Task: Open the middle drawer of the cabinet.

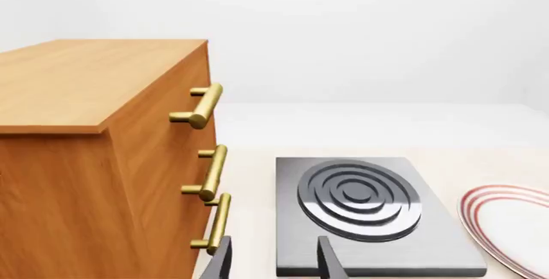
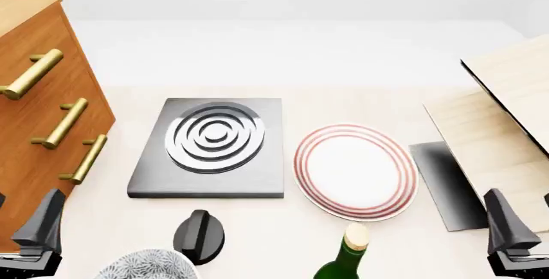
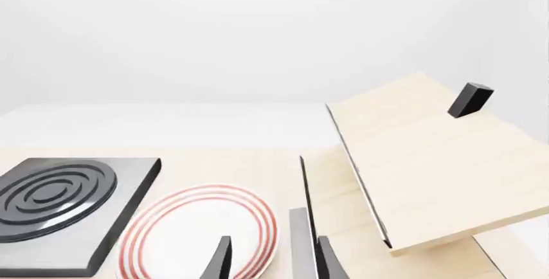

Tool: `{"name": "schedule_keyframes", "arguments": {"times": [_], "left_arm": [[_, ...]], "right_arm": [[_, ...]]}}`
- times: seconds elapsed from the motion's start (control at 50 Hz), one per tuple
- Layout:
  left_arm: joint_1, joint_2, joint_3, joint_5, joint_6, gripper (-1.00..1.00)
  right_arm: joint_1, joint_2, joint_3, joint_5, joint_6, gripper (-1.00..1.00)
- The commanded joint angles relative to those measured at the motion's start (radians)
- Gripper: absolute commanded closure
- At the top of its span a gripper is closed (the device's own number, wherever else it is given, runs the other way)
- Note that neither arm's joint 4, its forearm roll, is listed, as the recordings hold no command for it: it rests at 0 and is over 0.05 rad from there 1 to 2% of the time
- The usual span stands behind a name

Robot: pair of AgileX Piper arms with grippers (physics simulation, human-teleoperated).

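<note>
Beige table [image 2: 343,99], shut middle drawer [image 2: 51,131]

A simulated kitchen tabletop: hotplate [image 2: 213,147], plate [image 2: 355,171], bottle [image 2: 345,260] and wooden cabinet [image 2: 35,131]

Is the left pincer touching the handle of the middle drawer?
Apart. In the front view the left pincer sits low, with bare cabinet front between it and the middle drawer's handle.

Orange-brown wood-grain cabinet [image 2: 35,137] with a smooth satin finish and polished brass bar handles; beside the left claw [image 2: 35,237], a matt grey metal hob [image 2: 210,147] and a glossy white plate [image 2: 356,171].
</note>
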Motion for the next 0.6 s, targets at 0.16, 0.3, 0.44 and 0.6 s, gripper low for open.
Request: {"name": "schedule_keyframes", "arguments": {"times": [0.16,0.3,0.44,0.6], "left_arm": [[0.0,0.004,-0.002,-0.004,0.004,-1.0],[0.006,0.001,0.001,-0.01,0.067,-1.0],[-0.006,0.004,0.0,0.0,0.047,-1.0],[-0.009,0.001,0.0,0.002,0.055,-1.0]], "right_arm": [[0.001,0.0,-0.005,0.005,-0.006,-1.0],[0.0,0.0,-0.002,0.008,-0.005,-1.0],[0.001,0.0,-0.002,0.008,-0.005,-1.0],[0.001,0.0,-0.002,0.008,-0.005,-1.0]]}}
